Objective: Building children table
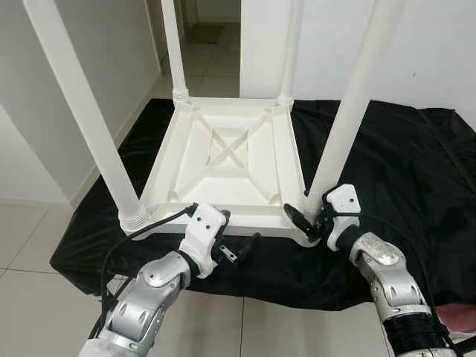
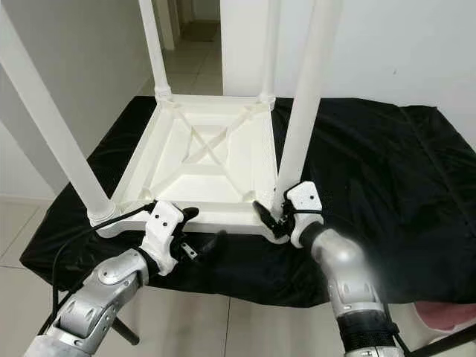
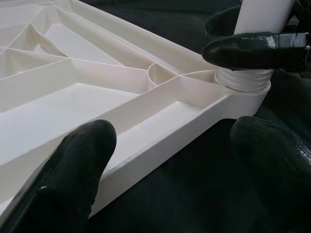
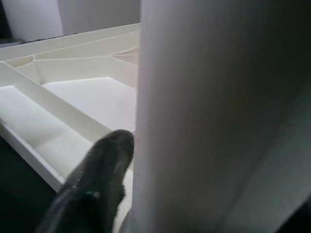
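Note:
A white plastic children's table (image 1: 223, 175) lies upside down on a black cloth (image 1: 401, 163), with all its legs pointing up. My left gripper (image 1: 235, 233) is open at the table's near rim (image 3: 160, 141). One finger (image 3: 73, 179) rests over the inside and the other finger (image 3: 277, 165) hangs outside above the cloth. My right gripper (image 1: 312, 213) is open around the foot of the near right leg (image 1: 349, 111), just above its threaded socket (image 3: 243, 80). In the right wrist view, that leg (image 4: 209, 116) looms close beside one finger (image 4: 97, 179).
The near left leg (image 1: 82, 111) stands in its corner socket, and two far legs (image 1: 175, 52) rise at the back. White walls stand to the left and behind, with a tiled hallway (image 1: 212, 44) beyond. Tile floor (image 1: 37, 297) lies in front of the cloth, and something pink (image 1: 457, 316) sits at the near right.

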`<state>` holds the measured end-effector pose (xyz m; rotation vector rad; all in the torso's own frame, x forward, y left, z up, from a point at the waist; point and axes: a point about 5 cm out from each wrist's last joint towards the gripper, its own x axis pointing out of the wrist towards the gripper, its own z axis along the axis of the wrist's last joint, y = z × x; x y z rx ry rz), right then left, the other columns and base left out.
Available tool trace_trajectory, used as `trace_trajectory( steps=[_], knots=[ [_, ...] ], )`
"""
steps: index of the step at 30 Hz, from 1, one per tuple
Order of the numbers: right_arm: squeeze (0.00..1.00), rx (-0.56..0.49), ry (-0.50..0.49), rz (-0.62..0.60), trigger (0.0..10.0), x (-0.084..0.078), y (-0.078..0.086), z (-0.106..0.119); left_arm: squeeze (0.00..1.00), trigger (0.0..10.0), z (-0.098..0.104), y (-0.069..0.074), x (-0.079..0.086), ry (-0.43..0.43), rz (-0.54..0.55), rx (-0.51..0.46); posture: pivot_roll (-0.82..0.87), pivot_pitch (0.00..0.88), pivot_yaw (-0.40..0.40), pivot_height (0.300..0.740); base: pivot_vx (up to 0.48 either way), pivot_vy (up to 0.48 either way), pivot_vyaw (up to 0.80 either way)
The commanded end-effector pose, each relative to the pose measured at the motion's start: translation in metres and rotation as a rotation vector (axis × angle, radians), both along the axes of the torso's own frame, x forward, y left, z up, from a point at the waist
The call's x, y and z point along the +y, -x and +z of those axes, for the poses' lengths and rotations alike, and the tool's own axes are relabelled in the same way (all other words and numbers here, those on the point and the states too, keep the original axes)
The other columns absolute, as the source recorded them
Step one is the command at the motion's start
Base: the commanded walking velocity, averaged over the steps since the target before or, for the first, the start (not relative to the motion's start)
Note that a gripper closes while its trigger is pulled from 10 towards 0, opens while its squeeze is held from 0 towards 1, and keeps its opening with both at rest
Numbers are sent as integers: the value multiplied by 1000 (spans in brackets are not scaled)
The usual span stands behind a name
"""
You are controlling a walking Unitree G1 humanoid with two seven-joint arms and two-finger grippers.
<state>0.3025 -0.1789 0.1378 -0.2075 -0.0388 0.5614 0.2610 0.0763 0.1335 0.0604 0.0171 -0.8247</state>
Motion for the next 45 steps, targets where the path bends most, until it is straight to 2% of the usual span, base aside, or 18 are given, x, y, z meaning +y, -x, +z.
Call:
trace_trajectory(
  steps=[1, 3, 4, 6, 7, 14, 15, 34, 42, 43, 44, 45],
  knots=[
    [0, 17, 0, 24, 0, 1, -2, -1, 0, 10000, 2, 2, 0, -10, -37, -1, -47, 0, 52, 740, 0, 0, 0],
    [0, 23, -18, 20, 0, -1, -3, 0, 0, 10000, 2, 1, 1, -10, -38, 0, -49, 2, 53, 740, 0, 0, 0],
    [0, 25, -25, 16, 3373, -1, -2, 0, 0, 10000, 2, 1, 1, -12, -39, 0, -49, 2, 54, 740, 0, 0, 0],
    [0, 26, -29, 14, 3373, -1, -1, 0, 0, 10000, 2, 1, 1, -13, -39, 0, -48, 3, 53, 740, 0, 0, 0],
    [0, 26, -41, 11, 10000, 0, -1, 0, 0, 10000, 2, 1, 1, -14, -40, 0, -49, 4, 51, 740, 0, 0, 0],
    [0, 13, -115, -107, 10000, 3, 5, -2, 0, 10000, 3, 1, 1, 16, -28, 15, -42, 8, 41, 740, 0, 0, 0],
    [0, 10, -131, -160, 10000, 5, 9, -4, 0, 10000, 3, 2, 0, 16, -23, 17, -39, 8, 39, 740, 0, 0, 0],
    [0, -6, -214, -381, 10000, 31, 26, 0, 0, 10000, 1, 4, -4, 41, -4, 30, -36, 9, 17, 740, 0, 0, 0],
    [0, -15, -245, -556, 10000, 41, 29, -4, 0, 10000, 1, -2, -6, 37, 59, 7, -29, 3, 9, 740, 0, 0, 0],
    [0, -11, -261, -601, 10000, 42, 29, -5, 0, 10000, 0, -5, -5, 2, 95, -18, -26, 3, 15, 740, 0, 0, 0],
    [0, -15, -274, -651, 10000, 41, 28, -6, 0, 10000, -2, -10, -3, -10, 148, -5, -26, 3, 15, 740, 0, 0, 0],
    [0, -15, -274, -651, 10000, 41, 28, -6, 0, 10000, -2, -10, -3, -10, 148, -5, -26, 3, 15, 740, 0, 0, 0]
  ],
)
